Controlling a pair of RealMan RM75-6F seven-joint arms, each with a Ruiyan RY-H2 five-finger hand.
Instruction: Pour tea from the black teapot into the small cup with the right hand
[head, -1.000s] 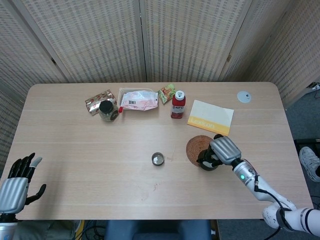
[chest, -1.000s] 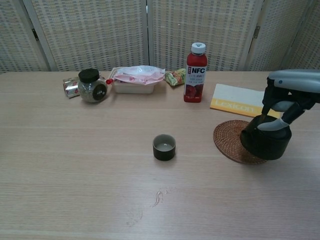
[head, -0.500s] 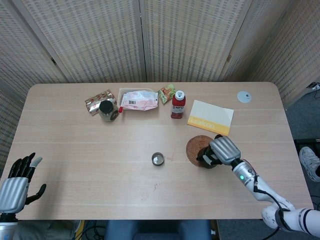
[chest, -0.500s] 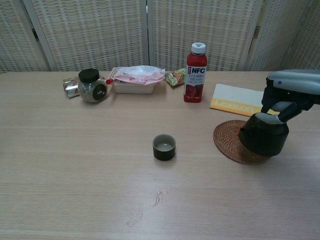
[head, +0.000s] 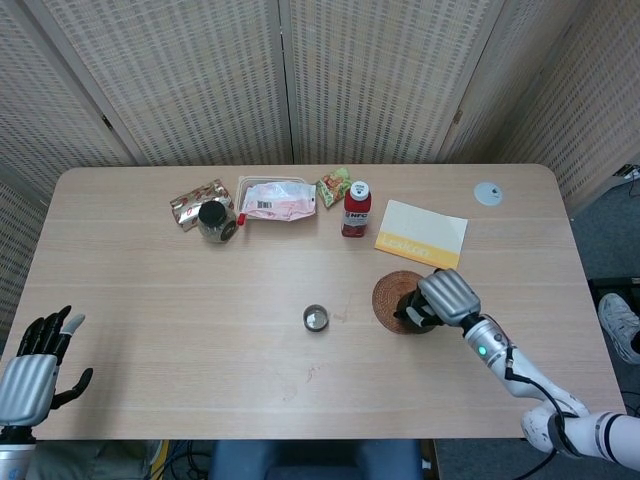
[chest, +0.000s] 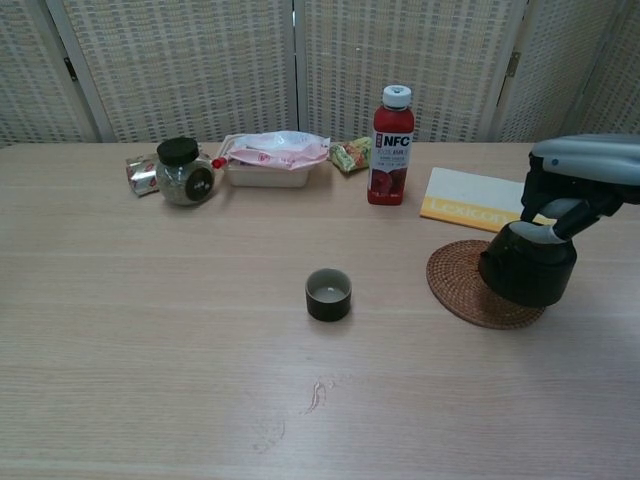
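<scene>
The black teapot (chest: 527, 268) hangs just above the right part of the round woven coaster (chest: 472, 285), gripped from above by my right hand (chest: 580, 185). In the head view that right hand (head: 447, 297) covers most of the teapot (head: 413, 309). The small dark cup (chest: 328, 294) stands alone mid-table, well to the left of the teapot; the head view shows the cup (head: 316, 318) with a pale inside. My left hand (head: 35, 362) stays at the near left table corner with its fingers spread and nothing in it.
Along the far side stand a red NFC bottle (chest: 392, 146), a yellow-and-white booklet (chest: 478, 208), a dark-lidded jar (chest: 183, 172), a white tray with a pink packet (chest: 272, 160) and snack packets (chest: 351, 155). A small white disc (head: 488, 193) lies far right.
The right hand has lifted the teapot slightly and carried it a little away from the table's near edge over the coaster. The left hand and the cup have not moved.
</scene>
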